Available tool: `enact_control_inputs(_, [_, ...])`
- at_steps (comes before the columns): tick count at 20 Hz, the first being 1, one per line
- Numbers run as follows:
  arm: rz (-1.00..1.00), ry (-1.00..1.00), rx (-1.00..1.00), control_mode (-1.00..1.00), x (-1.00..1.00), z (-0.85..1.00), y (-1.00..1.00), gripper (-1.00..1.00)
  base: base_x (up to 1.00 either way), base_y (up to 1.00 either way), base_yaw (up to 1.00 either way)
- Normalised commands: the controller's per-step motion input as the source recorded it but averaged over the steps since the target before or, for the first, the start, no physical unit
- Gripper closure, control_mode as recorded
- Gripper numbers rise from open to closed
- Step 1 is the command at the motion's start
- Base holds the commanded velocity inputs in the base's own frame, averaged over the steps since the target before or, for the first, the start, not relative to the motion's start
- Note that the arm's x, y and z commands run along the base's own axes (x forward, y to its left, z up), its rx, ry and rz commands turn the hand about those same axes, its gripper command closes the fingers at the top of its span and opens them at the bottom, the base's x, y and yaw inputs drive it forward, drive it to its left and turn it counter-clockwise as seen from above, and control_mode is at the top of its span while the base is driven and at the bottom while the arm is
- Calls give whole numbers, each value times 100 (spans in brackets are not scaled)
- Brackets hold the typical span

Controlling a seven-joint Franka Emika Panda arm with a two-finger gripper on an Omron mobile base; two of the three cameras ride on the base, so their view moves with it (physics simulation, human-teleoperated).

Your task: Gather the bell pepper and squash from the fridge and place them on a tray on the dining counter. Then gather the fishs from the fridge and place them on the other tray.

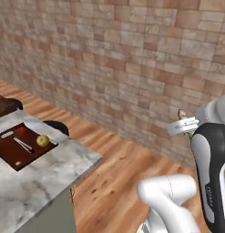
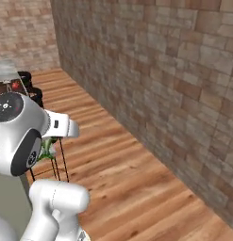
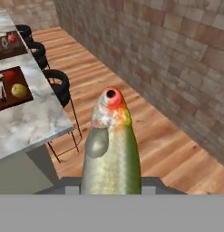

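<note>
Gripper [image 3: 111, 190] closed on a fish [image 3: 111, 154], held lengthwise so its red-orange head points away from the hand, toward the brick wall [image 3: 177, 59]; body greenish-silver. In the left base view the fish's tip [image 1: 182, 113] pokes out past the white wrist, against the brick wall.

Dining counter [image 3: 27, 122] sits at ten o'clock from the fish in the hand view, well apart. On its marble top a dark tray [image 3: 9, 105] carries the yellow squash [image 3: 19, 90] and the red bell pepper [image 3: 8, 74], near each other. A second tray [image 3: 7, 47] lies farther along at eleven o'clock. Black stools [image 3: 59, 84] line the counter's wall side.
</note>
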Motion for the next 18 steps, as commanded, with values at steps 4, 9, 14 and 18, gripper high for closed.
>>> enact_control_inputs(4, [0, 0, 0, 100, 0, 0, 0, 100, 100, -100, 38])
enact_control_inputs(9, [0, 0, 0, 100, 0, 0, 0, 100, 100, -94, 43])
enact_control_inputs(14, [0, 0, 0, 100, 0, 0, 0, 100, 100, -76, 50])
enact_control_inputs(18, [0, 0, 0, 100, 0, 0, 0, 100, 100, -55, 60])
